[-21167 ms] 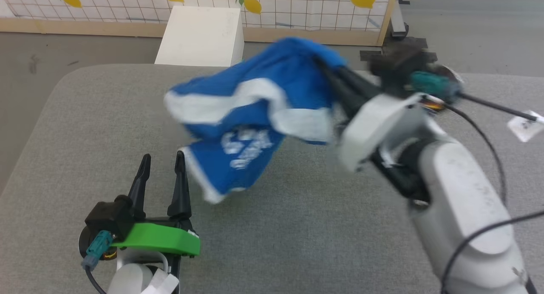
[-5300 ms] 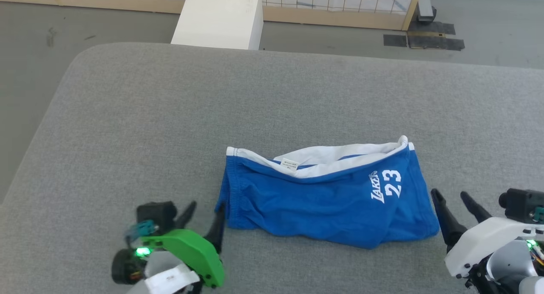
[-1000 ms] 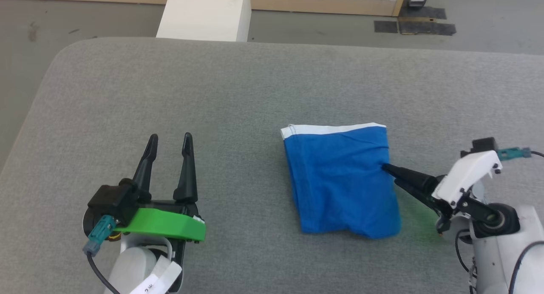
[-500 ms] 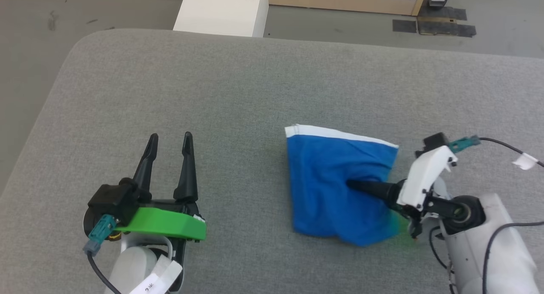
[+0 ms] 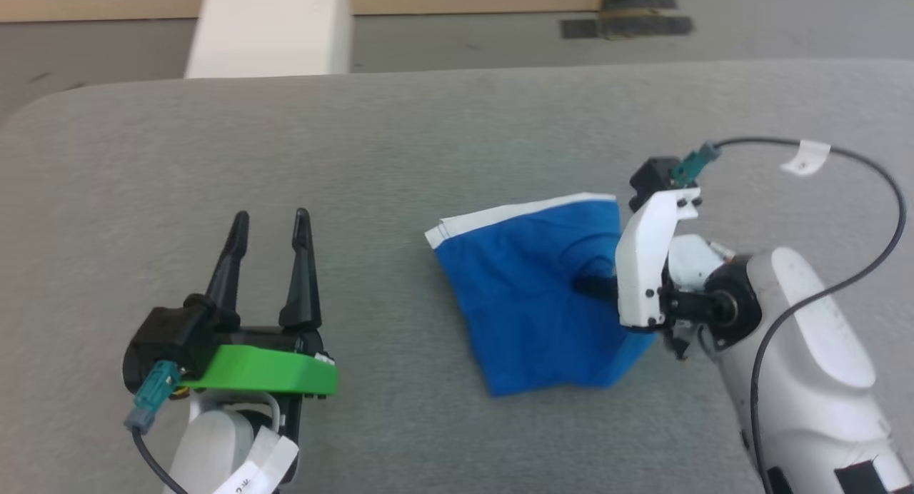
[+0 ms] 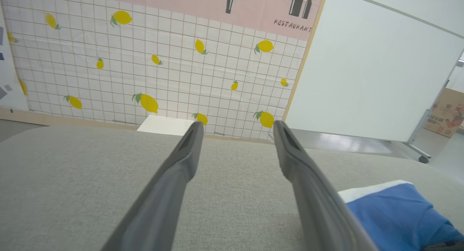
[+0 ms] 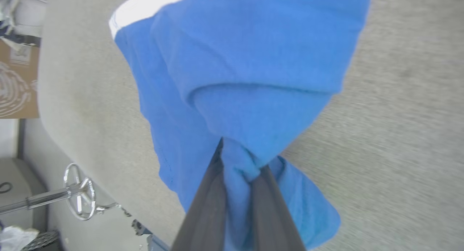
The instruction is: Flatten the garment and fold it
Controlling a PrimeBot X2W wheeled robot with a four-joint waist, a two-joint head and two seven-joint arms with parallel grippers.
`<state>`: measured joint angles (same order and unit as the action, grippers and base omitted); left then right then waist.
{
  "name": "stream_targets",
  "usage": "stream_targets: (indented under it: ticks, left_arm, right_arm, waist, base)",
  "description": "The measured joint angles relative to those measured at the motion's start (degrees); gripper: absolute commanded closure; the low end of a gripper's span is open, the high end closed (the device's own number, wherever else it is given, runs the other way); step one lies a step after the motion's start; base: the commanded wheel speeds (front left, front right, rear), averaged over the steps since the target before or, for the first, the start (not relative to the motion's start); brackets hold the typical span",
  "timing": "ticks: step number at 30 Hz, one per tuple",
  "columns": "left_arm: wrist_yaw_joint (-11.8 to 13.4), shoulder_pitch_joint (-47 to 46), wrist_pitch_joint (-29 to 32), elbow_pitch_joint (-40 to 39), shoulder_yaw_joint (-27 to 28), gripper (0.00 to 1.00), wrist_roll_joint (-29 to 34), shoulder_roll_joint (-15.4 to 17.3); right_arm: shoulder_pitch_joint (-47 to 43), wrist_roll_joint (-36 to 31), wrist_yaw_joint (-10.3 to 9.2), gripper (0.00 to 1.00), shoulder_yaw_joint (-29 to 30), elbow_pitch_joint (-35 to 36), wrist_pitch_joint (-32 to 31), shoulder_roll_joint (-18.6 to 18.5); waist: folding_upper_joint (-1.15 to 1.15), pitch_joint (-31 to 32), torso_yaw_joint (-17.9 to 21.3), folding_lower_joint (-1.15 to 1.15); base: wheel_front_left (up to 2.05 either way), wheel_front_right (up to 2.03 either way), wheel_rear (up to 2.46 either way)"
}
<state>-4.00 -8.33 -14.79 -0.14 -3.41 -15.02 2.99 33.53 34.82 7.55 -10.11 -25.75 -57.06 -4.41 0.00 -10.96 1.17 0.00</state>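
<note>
Right tool (image 7: 239, 160) clamped on bunched blue fold of garment (image 5: 528, 301), reaching in from garment's right side. Garment lay folded on grey desk (image 5: 428, 144), right of centre, cloth gathered toward grip. White-trimmed edge (image 5: 514, 212) faced away from robot; long axis ran near-to-far, slightly tilted. Right arm nearer. Left tool (image 5: 270, 219) fingers apart, empty, well left of garment.

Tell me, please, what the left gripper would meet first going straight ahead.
Probably nothing nearby: the left gripper points across the table, the garment lies to its right; beyond, perhaps the white box.
</note>
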Motion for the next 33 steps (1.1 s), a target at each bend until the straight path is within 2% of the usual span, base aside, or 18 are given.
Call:
stream_targets:
  ticks: [4,7,12,16,23,29,33]
  left_arm:
    - [-0.44,-0.84,0.00,-1.03,0.32,0.00,2.22,0.00]
    - [-1.04,-2.43,0.00,-1.44,0.19,0.00,3.59,-0.01]
    - [-1.92,-4.97,0.01,-1.54,-0.57,0.00,5.99,0.46]
    - [-2.57,-7.24,0.00,-0.89,-2.57,0.00,6.99,1.53]
    - [-2.94,-9.20,0.00,-0.26,-4.68,0.00,7.50,3.28]
    - [-3.02,-10.23,0.00,-0.29,-5.37,0.00,7.58,4.43]
    - [-3.02,-10.51,0.00,-0.26,-5.39,0.00,7.58,4.70]
  right_arm:
    - [2.02,-7.03,0.01,1.00,-5.00,3.65,0.21,-5.46]
    - [3.76,-11.60,0.01,1.00,-7.64,4.91,1.90,-11.04]
    - [6.37,-16.60,0.01,1.00,-7.59,3.28,6.55,-15.22]
    - [9.59,-22.53,0.01,1.00,-5.43,-2.31,12.85,-16.45]
    - [14.02,-31.33,0.02,1.00,1.37,-10.16,21.95,-16.08]
    - [17.04,-42.01,0.03,1.00,9.80,-15.21,27.10,-16.00]
    - [17.94,-47.04,0.03,1.00,15.39,-17.29,29.73,-14.51]
  waist:
    - [0.00,-0.95,3.75,0.00]
    - [0.00,-2.14,6.99,0.00]
    - [0.00,-4.66,11.68,0.00]
    - [0.00,-8.48,15.44,0.00]
    - [0.00,-13.99,18.73,0.00]
    - [0.00,-17.82,19.56,0.01]
    - [0.00,-18.97,18.85,0.01]
  base:
    - [0.00,0.00,0.00]
    - [0.00,0.00,0.00]
    - [0.00,0.00,0.00]
    - [0.00,0.00,0.00]
    - [0.00,0.00,0.00]
    - [0.00,0.00,0.00]
    - [0.00,0.00,0.00]
